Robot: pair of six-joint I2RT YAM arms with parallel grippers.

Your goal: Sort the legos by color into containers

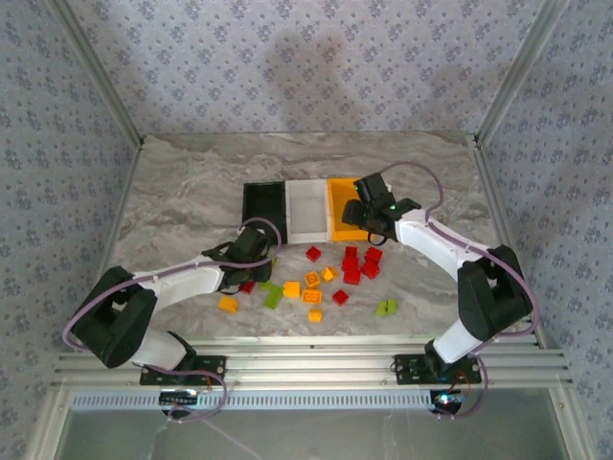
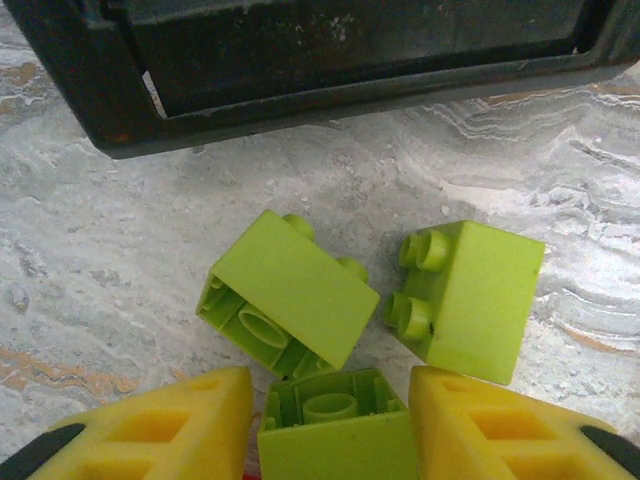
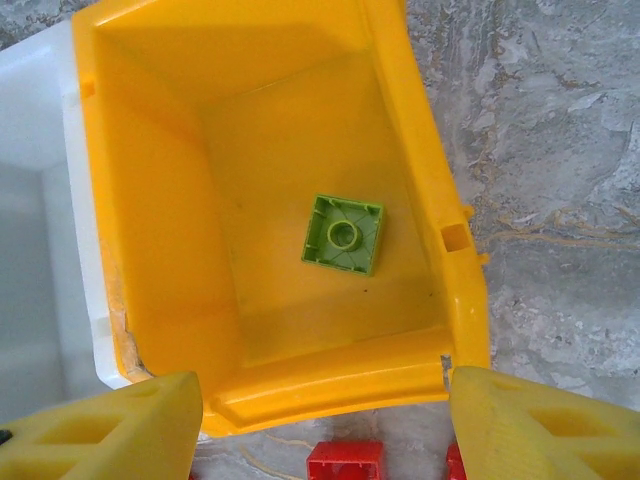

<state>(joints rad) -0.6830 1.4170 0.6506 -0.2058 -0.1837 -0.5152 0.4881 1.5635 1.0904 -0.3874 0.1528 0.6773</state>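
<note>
Yellow bin (image 3: 150, 200) holds one green brick (image 3: 343, 233) — right claw (image 3: 322, 385) wide open above; left claw (image 2: 330, 382) pinches green lego (image 2: 335, 440)

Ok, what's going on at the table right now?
Lego sorting is under way. The left end effector straddles a lime lego near the black bin, fingers close against its sides. The right end effector hangs open over the orange-yellow bin, which holds a lone green lego. Red and orange legos lie loose mid-table.
</note>
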